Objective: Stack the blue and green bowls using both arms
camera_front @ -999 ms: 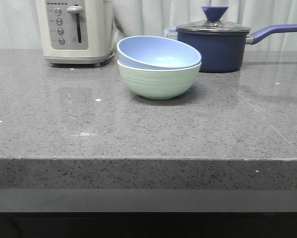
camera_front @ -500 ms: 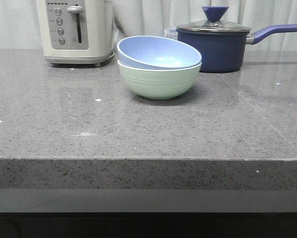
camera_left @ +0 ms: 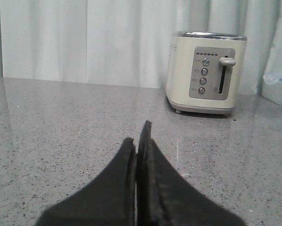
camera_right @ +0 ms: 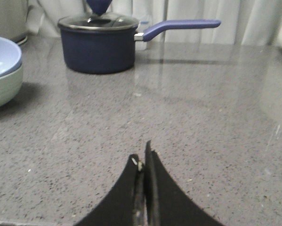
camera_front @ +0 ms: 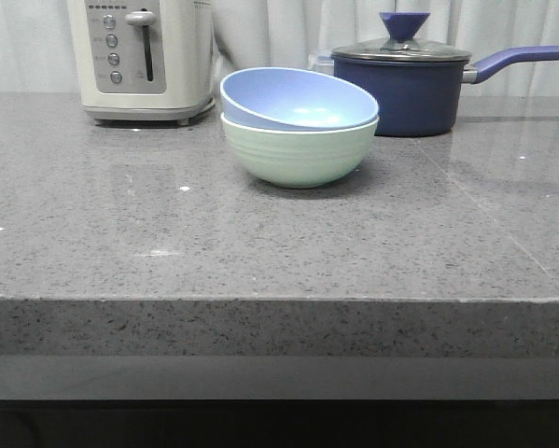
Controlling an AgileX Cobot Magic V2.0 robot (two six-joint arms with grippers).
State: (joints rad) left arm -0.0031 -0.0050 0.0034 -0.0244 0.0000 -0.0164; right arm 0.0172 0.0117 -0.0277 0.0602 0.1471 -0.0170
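Note:
The blue bowl (camera_front: pixel 293 99) sits tilted inside the green bowl (camera_front: pixel 298 154) on the grey counter, in the middle toward the back in the front view. Both bowls also show at the edge of the right wrist view, blue bowl (camera_right: pixel 2 56) over green bowl (camera_right: pixel 3 87). Neither arm appears in the front view. My left gripper (camera_left: pixel 138 136) is shut with nothing in it, low over bare counter and facing the toaster. My right gripper (camera_right: pixel 141 157) is shut and empty too, well apart from the bowls.
A cream toaster (camera_front: pixel 144 56) stands at the back left, also seen as the toaster (camera_left: pixel 205 73) ahead of the left gripper. A dark navy lidded saucepan (camera_front: pixel 405 84) with a long handle stands behind the bowls at the right. The counter's front edge (camera_front: pixel 279 301) runs across the near side.

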